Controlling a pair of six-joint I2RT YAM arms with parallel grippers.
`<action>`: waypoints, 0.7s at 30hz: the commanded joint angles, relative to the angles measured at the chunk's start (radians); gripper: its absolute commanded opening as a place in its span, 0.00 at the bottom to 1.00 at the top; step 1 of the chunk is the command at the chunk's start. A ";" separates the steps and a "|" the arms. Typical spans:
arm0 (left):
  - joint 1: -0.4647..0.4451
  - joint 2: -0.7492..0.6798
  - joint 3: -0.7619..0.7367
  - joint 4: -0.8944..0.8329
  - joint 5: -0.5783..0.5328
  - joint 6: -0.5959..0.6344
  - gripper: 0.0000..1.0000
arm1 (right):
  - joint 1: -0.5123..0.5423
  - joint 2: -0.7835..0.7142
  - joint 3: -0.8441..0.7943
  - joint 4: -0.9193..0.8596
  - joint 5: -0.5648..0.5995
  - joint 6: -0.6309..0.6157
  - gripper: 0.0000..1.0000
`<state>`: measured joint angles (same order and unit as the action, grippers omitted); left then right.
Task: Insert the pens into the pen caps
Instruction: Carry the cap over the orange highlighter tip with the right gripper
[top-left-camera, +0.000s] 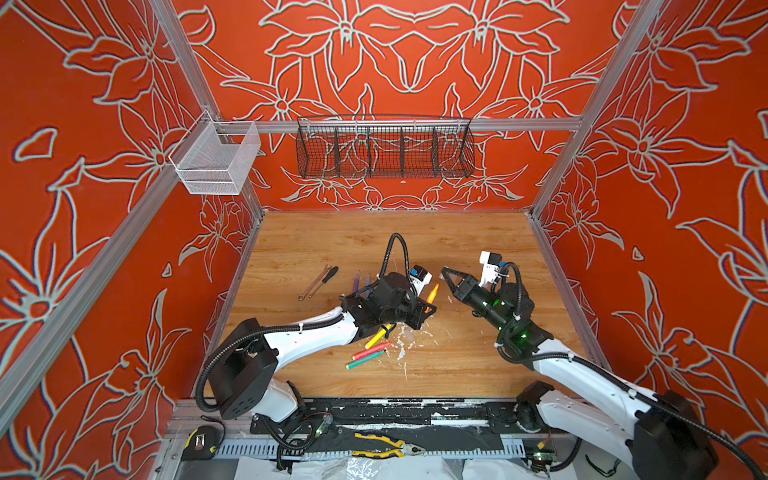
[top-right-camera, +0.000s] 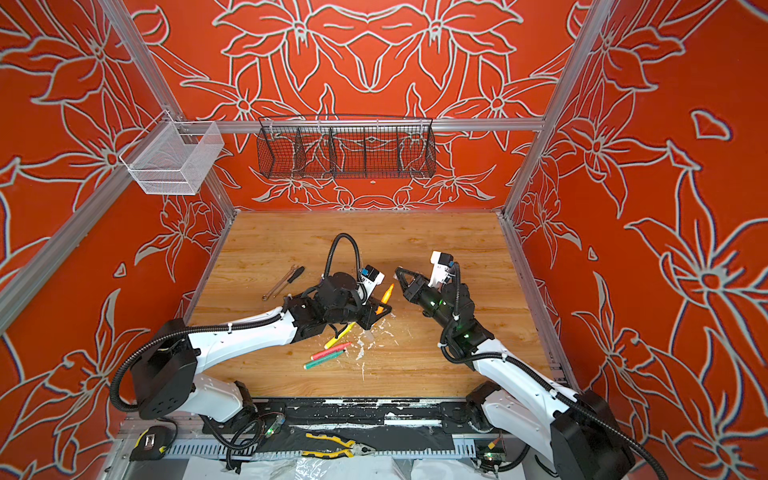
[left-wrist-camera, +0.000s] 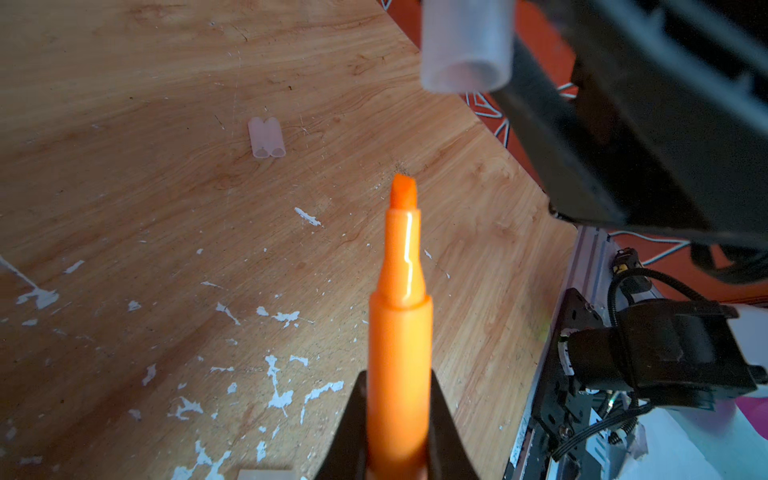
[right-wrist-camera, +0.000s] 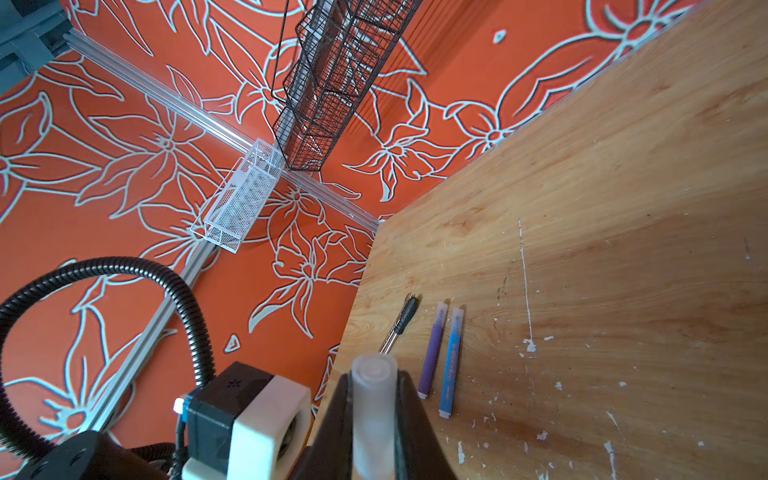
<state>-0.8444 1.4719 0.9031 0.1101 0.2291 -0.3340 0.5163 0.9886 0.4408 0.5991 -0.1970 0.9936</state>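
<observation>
- The left arm (top-left-camera: 316, 332) and the right arm (top-left-camera: 590, 390) have smooth white shells between black joint housings.
- Each shoulder is a bulky black block. The left shoulder block (top-left-camera: 245, 374) has a cluster of small round holes.
- A black ribbed hose (top-left-camera: 291, 329) runs along each arm, tied down with white zip ties (top-left-camera: 301, 328).
- Green lights (top-left-camera: 495, 302) glow on the right arm's black forearm.
- The left wrist camera (top-left-camera: 419, 277) has a white block housing with a black and blue body.
- The left hand (left-wrist-camera: 399, 390) and the right hand (right-wrist-camera: 374, 386) have black fingers tapering to narrow tips.
</observation>
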 joint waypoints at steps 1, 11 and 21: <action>-0.002 -0.033 0.000 0.027 -0.017 0.005 0.00 | -0.004 0.023 -0.011 0.064 -0.032 0.031 0.00; -0.002 -0.052 -0.004 0.013 -0.061 0.016 0.00 | -0.003 0.086 -0.007 0.109 -0.066 0.036 0.00; -0.002 -0.050 0.004 -0.008 -0.087 0.028 0.00 | -0.004 0.080 -0.002 0.114 -0.083 0.033 0.00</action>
<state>-0.8444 1.4429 0.9024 0.1120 0.1574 -0.3214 0.5163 1.0832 0.4400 0.6701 -0.2539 1.0096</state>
